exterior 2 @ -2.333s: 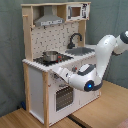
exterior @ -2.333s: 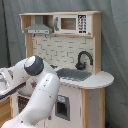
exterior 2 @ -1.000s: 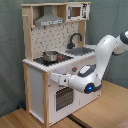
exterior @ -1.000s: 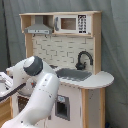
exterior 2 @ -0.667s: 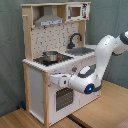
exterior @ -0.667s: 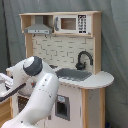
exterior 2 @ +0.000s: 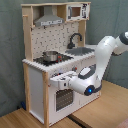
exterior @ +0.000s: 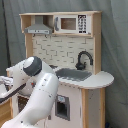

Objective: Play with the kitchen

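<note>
Gripper (exterior 2: 56, 78) pressed against kitchen (exterior 2: 47, 67) front beside oven door (exterior 2: 62, 97); finger state cannot be told; steel pot (exterior 2: 50, 55) seen on stovetop

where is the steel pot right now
In the second exterior view, the steel pot sits on the stovetop, toward the second exterior view's left of the sink and below the grey hood.

The wooden tabletop (exterior 2: 30, 119) carries the kitchen (exterior 2: 47, 75), which stands near its back edge in the second exterior view.
</note>
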You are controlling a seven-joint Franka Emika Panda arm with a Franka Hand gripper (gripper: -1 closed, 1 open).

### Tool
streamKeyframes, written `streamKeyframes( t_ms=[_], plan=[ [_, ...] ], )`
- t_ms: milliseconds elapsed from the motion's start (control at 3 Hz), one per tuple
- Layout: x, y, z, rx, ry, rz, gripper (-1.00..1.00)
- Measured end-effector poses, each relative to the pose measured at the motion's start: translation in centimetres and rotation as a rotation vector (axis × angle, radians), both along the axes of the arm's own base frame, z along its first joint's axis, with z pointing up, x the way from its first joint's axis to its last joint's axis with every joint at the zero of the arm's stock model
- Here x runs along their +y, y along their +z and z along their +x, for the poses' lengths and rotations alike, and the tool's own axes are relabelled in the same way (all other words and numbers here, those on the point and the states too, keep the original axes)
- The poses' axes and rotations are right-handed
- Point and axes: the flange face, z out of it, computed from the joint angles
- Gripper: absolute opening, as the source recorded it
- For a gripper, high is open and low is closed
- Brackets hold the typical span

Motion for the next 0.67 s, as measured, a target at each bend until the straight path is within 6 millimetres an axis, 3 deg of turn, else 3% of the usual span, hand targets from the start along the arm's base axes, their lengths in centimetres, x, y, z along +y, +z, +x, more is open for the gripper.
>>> streamKeyframes(
  t_ms=[333,667],
  plan=[
    [-0.02,-0.21,-0.04,-0.011,0.01,-0.112,-1.0],
    [-0.06,-0.37,-0.04,-0.028,0.022,-0.024,-1.0]
  ],
)
